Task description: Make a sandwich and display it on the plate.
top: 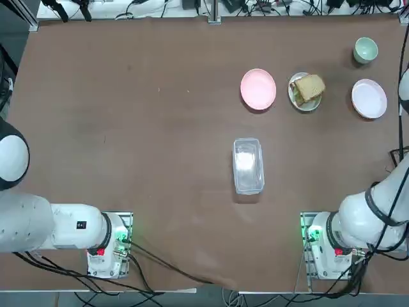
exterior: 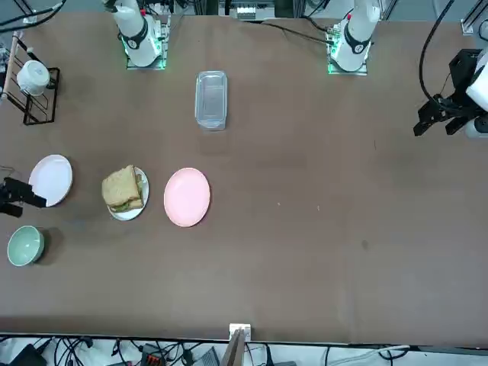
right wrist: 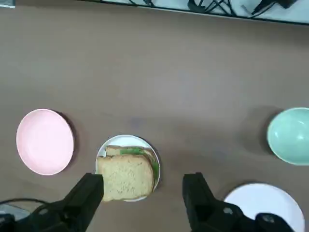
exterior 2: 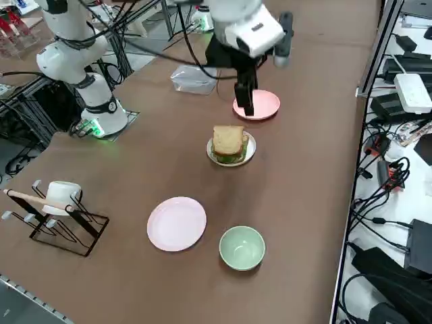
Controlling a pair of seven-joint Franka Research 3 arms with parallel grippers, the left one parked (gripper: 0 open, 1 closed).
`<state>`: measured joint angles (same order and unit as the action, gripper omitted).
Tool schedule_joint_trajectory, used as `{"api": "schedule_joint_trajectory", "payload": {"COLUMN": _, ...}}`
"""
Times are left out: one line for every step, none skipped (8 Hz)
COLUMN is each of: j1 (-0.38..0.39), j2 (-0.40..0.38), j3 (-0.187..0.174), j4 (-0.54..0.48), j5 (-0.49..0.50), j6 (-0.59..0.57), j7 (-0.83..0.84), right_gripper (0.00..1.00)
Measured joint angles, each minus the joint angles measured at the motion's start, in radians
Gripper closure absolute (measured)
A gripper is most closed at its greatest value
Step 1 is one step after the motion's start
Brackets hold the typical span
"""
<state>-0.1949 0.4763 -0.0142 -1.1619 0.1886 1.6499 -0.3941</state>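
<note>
While the big brown table [top: 128,128] sits mostly bare across its middle and left side, the sandwich [top: 308,87] is stacked on the small white plate [top: 294,93] near the far right corner, between the pink plate [top: 258,89] and a pale plate [top: 369,98]. Right gripper [right wrist: 145,186] hangs above it, fingers spread wide, holding nothing, the sandwich showing between them.

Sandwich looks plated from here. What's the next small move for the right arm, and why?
Probably just keep the right gripper lifting clear: the sandwich already sits stacked on the white plate, and the open fingers hold nothing.
</note>
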Motion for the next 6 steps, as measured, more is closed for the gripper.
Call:
{"api": "schedule_joint_trajectory", "payload": {"j1": 0.042, "j2": -0.029, "j3": -0.003, "j4": 0.000, "j5": -0.049, "j6": -0.008, "j7": 0.066, "right_gripper": 0.00}}
{"api": "schedule_joint_trajectory", "payload": {"j1": 0.084, "j2": -0.058, "j3": -0.006, "j4": 0.000, "j5": -0.092, "j6": -0.030, "j7": 0.136, "right_gripper": 0.00}}
{"api": "schedule_joint_trajectory", "payload": {"j1": 0.121, "j2": -0.090, "j3": -0.007, "j4": -0.006, "j5": -0.131, "j6": -0.060, "j7": 0.208, "right_gripper": 0.00}}
{"api": "schedule_joint_trajectory", "payload": {"j1": 0.153, "j2": -0.129, "j3": -0.007, "j4": -0.031, "j5": -0.166, "j6": -0.074, "j7": 0.268, "right_gripper": 0.00}}
{"api": "schedule_joint_trajectory", "payload": {"j1": 0.185, "j2": -0.176, "j3": -0.008, "j4": -0.080, "j5": -0.192, "j6": -0.078, "j7": 0.313, "right_gripper": 0.00}}
{"api": "schedule_joint_trajectory", "payload": {"j1": 0.214, "j2": -0.230, "j3": -0.008, "j4": -0.141, "j5": -0.204, "j6": -0.078, "j7": 0.342, "right_gripper": 0.00}}
